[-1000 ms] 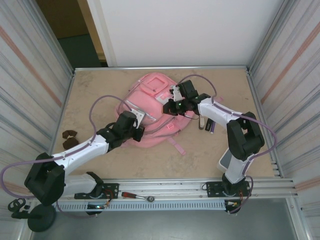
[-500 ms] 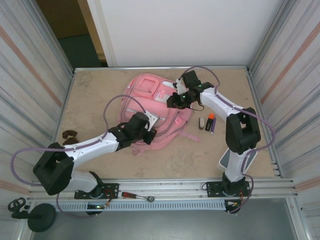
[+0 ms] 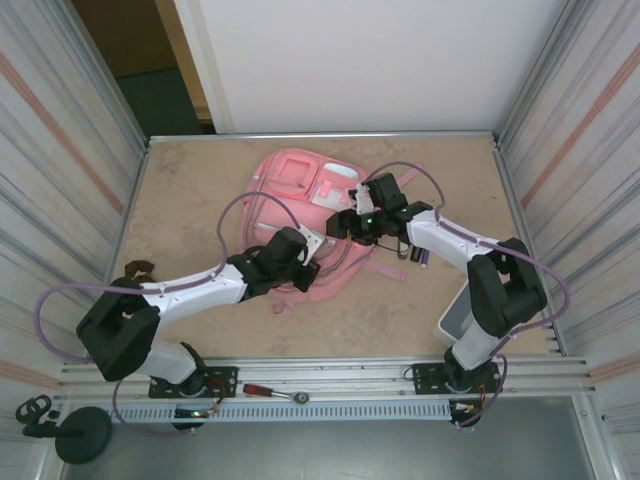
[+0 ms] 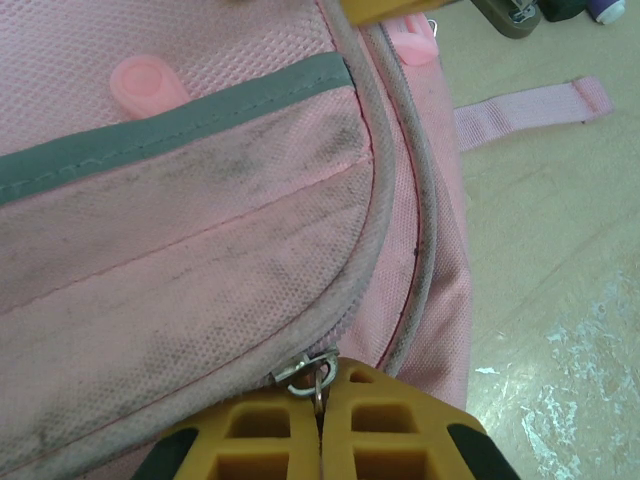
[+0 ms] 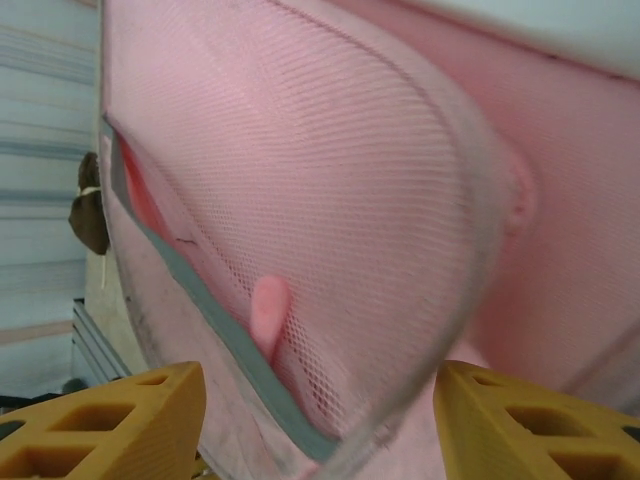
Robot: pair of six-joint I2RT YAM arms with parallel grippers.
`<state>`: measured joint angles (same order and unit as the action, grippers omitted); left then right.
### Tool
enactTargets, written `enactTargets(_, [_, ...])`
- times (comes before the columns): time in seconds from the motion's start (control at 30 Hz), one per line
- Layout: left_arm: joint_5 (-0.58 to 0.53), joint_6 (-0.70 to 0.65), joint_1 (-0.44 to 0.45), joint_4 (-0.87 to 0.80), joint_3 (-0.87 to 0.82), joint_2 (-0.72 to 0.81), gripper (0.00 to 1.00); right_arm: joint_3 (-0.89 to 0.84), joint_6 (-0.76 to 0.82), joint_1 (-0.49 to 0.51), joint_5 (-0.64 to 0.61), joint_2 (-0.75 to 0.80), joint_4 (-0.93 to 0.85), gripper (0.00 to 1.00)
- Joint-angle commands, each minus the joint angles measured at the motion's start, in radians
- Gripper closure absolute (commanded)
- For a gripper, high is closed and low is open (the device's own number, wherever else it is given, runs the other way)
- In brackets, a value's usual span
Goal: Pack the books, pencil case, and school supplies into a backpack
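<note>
The large soft pink fabric backpack (image 3: 290, 200) lies flat in the middle of the sand-coloured bench (image 3: 190, 190), and both of your arms reach onto it.

Your left pincer (image 4: 320, 410) is clenched at the near edge of the bag. Its two orange-yellow fingers (image 4: 250, 440) are pressed together on the small metal zip pull (image 4: 318, 378), which hangs at the end of the curved zip line. Above it, in the left wrist view, you have a grey trim band (image 4: 200, 115) and a round pink rubber tab (image 4: 148, 82). One pink strap (image 4: 530, 105) lies out on the bench beside the bag.

Your right pincer (image 5: 320, 390) is released. Its fingers stand wide apart, and a bulge of pink mesh fabric (image 5: 300, 180) (part of the same bag) sits between them. I cannot tell if the fabric touches them. In the top view this pincer is over the right part of the backpack.

The school supplies (image 3: 413, 254), some small dark and purple pieces, lie on the bench just beside the backpack on the right arm's side, partly behind that arm. They are too small to tell more.
</note>
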<state>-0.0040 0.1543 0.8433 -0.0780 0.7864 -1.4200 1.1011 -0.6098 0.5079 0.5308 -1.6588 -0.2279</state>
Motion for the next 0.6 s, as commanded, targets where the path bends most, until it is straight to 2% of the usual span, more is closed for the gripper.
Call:
enactTargets(0.0, [-0.011, 0.003, 0.02, 0.01, 0.014, 0.001, 1.0, 0.019, -0.048, 0.013, -0.038, -0.049, 0.038, 0.5])
enactTargets(0.13, [-0.124, -0.004, 0.02, -0.045, 0.0, 0.036, 1.0, 0.021, -0.002, 0.001, -0.099, -0.038, -0.016, 0.84])
enactTargets(0.23, [-0.224, -0.03, 0.019, -0.09, -0.013, 0.077, 1.0, 0.025, 0.041, -0.023, -0.098, -0.022, -0.057, 0.97])
enactTargets(0.3, [-0.265, -0.055, 0.016, -0.112, -0.017, 0.095, 1.0, 0.03, 0.088, -0.033, -0.097, -0.008, -0.088, 1.0])
enactTargets(0.57, [-0.379, -0.094, -0.015, -0.206, 0.002, 0.065, 1.0, 0.101, 0.233, -0.075, -0.045, -0.002, -0.217, 1.0])
